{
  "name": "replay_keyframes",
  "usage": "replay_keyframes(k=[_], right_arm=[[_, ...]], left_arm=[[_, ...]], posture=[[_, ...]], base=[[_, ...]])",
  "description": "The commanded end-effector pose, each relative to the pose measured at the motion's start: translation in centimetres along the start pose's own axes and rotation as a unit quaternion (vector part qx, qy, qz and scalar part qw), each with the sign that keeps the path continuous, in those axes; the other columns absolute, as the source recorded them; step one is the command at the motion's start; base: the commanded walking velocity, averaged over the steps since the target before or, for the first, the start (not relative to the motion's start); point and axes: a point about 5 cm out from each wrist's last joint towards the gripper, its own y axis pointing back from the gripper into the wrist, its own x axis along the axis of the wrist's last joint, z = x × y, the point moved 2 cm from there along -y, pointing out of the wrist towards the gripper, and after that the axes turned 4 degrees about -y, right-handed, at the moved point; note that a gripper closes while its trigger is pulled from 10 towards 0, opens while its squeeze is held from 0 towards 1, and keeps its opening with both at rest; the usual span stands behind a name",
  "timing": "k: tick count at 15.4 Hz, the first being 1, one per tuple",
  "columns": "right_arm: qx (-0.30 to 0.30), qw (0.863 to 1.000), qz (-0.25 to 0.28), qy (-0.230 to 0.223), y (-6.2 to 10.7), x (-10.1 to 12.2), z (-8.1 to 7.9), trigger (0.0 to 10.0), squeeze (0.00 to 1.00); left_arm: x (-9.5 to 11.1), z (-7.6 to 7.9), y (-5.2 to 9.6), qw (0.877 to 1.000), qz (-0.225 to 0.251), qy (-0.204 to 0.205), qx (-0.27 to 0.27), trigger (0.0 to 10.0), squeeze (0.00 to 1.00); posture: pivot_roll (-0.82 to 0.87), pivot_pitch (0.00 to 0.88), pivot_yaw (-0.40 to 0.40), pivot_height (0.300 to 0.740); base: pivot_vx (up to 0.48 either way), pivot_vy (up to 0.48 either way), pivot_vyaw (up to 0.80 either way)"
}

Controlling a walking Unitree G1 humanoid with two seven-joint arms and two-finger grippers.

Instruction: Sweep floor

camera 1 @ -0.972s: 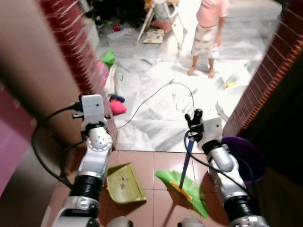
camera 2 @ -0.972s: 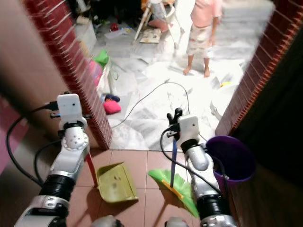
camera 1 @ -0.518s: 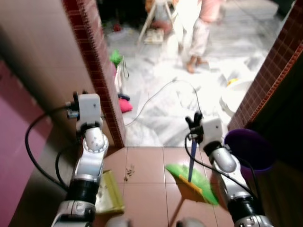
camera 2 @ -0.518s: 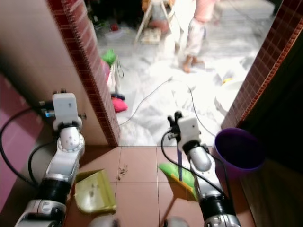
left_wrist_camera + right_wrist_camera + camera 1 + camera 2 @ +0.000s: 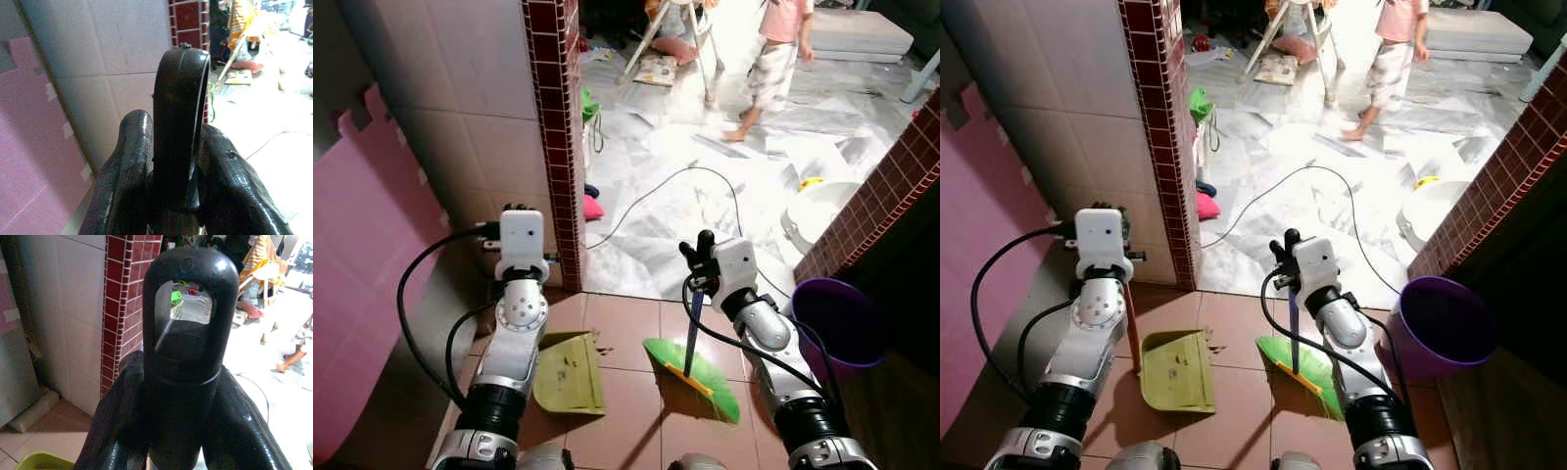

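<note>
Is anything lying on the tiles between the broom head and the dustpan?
Yes, a few dark crumbs. The green broom head and the yellow-green dustpan lie side by side on the terracotta tiles, with the crumbs between them.

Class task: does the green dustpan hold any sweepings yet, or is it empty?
Nearly empty: the green dustpan holds a few dark specks, and some crumbs lie just outside it.

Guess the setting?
Likely a lived-in home, at a doorway from a terracotta-tiled nook into a marble-floored room: brick-edged tiled wall, barefoot person, purple bucket, pink foam mat.
</note>
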Motion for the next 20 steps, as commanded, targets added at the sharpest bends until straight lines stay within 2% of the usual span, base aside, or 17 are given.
replay_keyframes(k=[1, 4, 6, 7, 8, 10, 12, 13, 14, 18, 20], right_arm=[[-0.004, 1.000, 0.002, 0.007, -0.3, 0.4, 0.4, 10.0, 0.00], [-0.008, 1.000, 0.005, 0.008, -0.5, 0.6, 0.5, 10.0, 0.00], [-0.007, 1.000, 0.004, 0.010, -0.2, 0.4, 0.5, 10.0, 0.00], [-0.007, 1.000, 0.004, 0.010, -0.1, 0.4, 0.4, 10.0, 0.00], [-0.012, 1.000, 0.003, 0.010, 0.0, 0.3, 0.6, 10.0, 0.00], [-0.020, 1.000, 0.005, 0.009, 0.1, 0.3, 0.8, 10.0, 0.00], [-0.026, 1.000, 0.007, 0.003, 0.3, 0.3, 0.8, 10.0, 0.00], [-0.027, 1.000, 0.006, 0.000, 0.3, 0.2, 0.7, 10.0, 0.00], [-0.024, 1.000, 0.012, -0.005, 0.1, 0.4, 0.3, 10.0, 0.00], [-0.014, 1.000, 0.022, -0.014, -0.8, 1.1, -0.7, 10.0, 0.00], [-0.009, 1.000, 0.023, -0.015, -1.4, 1.4, -0.7, 10.0, 0.00]], left_arm=[[0.1, 1.0, 0.1, 1.000, 0.006, -0.014, -0.007, 10.0, 0.00], [-0.8, 2.2, 0.9, 1.000, -0.003, -0.002, -0.023, 10.0, 0.00], [-1.9, 3.1, 2.1, 0.999, 0.006, -0.026, -0.048, 10.0, 0.00], [-2.1, 3.2, 2.2, 0.998, 0.006, -0.030, -0.051, 10.0, 0.00], [-3.2, 2.7, 2.8, 0.998, -0.005, -0.039, -0.047, 10.0, 0.00], [-3.7, 1.7, 2.6, 0.999, -0.019, -0.032, -0.024, 10.0, 0.00], [-3.8, 1.8, 2.6, 0.998, -0.026, -0.034, -0.035, 10.0, 0.00], [-4.6, 2.0, 2.6, 0.997, -0.054, -0.042, -0.042, 10.0, 0.00], [-4.9, 2.0, 2.6, 0.996, -0.060, -0.043, -0.050, 10.0, 0.00], [-3.8, 1.9, 2.5, 0.998, -0.034, -0.032, -0.052, 10.0, 0.00], [-2.4, 2.6, 2.9, 0.996, 0.000, -0.041, -0.082, 10.0, 0.00]], posture=[[-0.10, 0.000, -0.035, 0.740], [-0.11, 0.000, -0.042, 0.740], [-0.12, 0.000, -0.042, 0.740], [-0.12, 0.000, -0.041, 0.740], [-0.13, 0.000, -0.031, 0.740], [-0.13, 0.000, -0.024, 0.740], [-0.12, 0.000, -0.029, 0.740], [-0.11, 0.000, -0.033, 0.740], [-0.10, 0.000, -0.037, 0.740], [-0.05, 0.000, -0.049, 0.740], [-0.03, 0.000, -0.069, 0.740]], base=[[0.000, 0.000, 0.00], [0.000, 0.000, 0.00], [0.000, 0.000, 0.00], [0.000, 0.000, 0.00], [0.000, 0.000, 0.00], [0.000, 0.000, 0.00], [0.000, 0.000, 0.00], [0.000, 0.000, 0.00], [0.000, 0.000, 0.00], [0.000, 0.000, 0.00], [0.000, 0.000, 0.00]])
